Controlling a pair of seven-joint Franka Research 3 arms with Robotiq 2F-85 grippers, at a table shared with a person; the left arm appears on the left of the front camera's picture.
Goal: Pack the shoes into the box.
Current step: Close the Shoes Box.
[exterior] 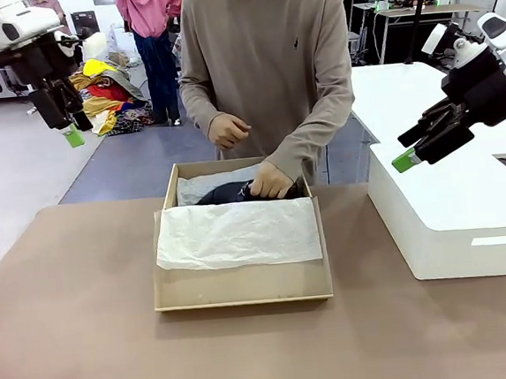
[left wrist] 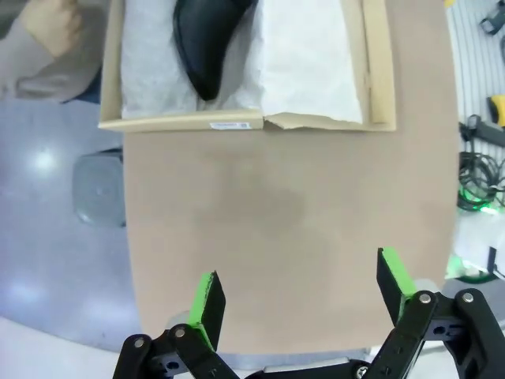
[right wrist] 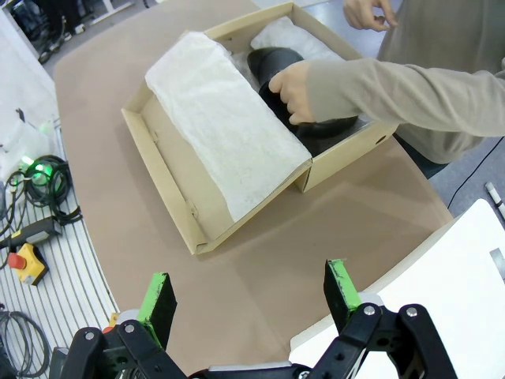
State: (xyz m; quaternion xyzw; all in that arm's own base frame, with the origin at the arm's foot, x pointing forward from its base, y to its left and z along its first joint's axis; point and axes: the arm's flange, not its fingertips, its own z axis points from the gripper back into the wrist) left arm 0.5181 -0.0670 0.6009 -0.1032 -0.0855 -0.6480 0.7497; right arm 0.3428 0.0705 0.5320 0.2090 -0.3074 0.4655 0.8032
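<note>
Matte brown table point(exterior: 72, 347) | shallow tan cardboard box point(exterior: 244, 288) | glossy black shoe point(left wrist: 207, 39)

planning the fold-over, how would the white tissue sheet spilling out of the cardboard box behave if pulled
The wrinkled white tissue paper sheet looks thin, so probably floppy and very light, bunching rather than sliding flat. It may tear if tugged, since its far end seems pinned under the glossy black leather shoe.

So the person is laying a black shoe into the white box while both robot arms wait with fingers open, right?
Not quite. The front view shows the person's hand on the black shoe inside the tan cardboard box, not the white box beside it. The left fingers and right fingers are indeed open.
</note>
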